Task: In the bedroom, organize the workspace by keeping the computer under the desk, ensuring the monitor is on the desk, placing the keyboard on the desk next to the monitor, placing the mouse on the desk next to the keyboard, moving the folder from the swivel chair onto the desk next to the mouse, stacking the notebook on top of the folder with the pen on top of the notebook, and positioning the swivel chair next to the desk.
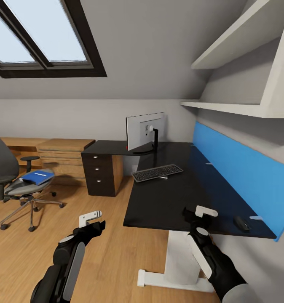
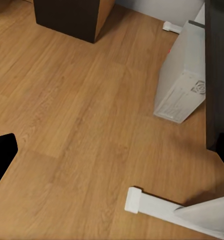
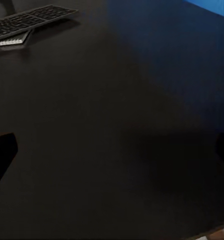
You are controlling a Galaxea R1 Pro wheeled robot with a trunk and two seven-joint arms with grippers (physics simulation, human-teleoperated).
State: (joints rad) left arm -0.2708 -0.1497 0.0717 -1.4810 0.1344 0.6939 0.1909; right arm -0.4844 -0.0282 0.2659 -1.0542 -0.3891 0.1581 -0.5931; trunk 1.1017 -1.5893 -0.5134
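Note:
The black desk (image 1: 167, 198) with its blue back panel carries the monitor (image 1: 144, 131), its silver back towards me, the keyboard (image 1: 157, 172) in front of it, and the mouse (image 1: 242, 223) near the right front corner. The blue folder (image 1: 38, 177) lies on the seat of the swivel chair (image 1: 13, 185), far left, with a pale strip on top. The computer (image 2: 184, 85) stands on the floor under the desk. My left gripper (image 1: 93, 222) hangs open over the floor. My right gripper (image 1: 197, 212) is open above the desk's front edge. I cannot make out the notebook or the pen.
A light wooden counter (image 1: 53, 147) runs along the back wall behind the chair. Dark drawers (image 1: 99, 173) stand under the desk's left wing. The desk's white leg and foot (image 1: 175, 273) sit between my arms. Shelves (image 1: 239, 107) hang above the desk. A thin pale thing (image 3: 12, 41) pokes out beside the keyboard.

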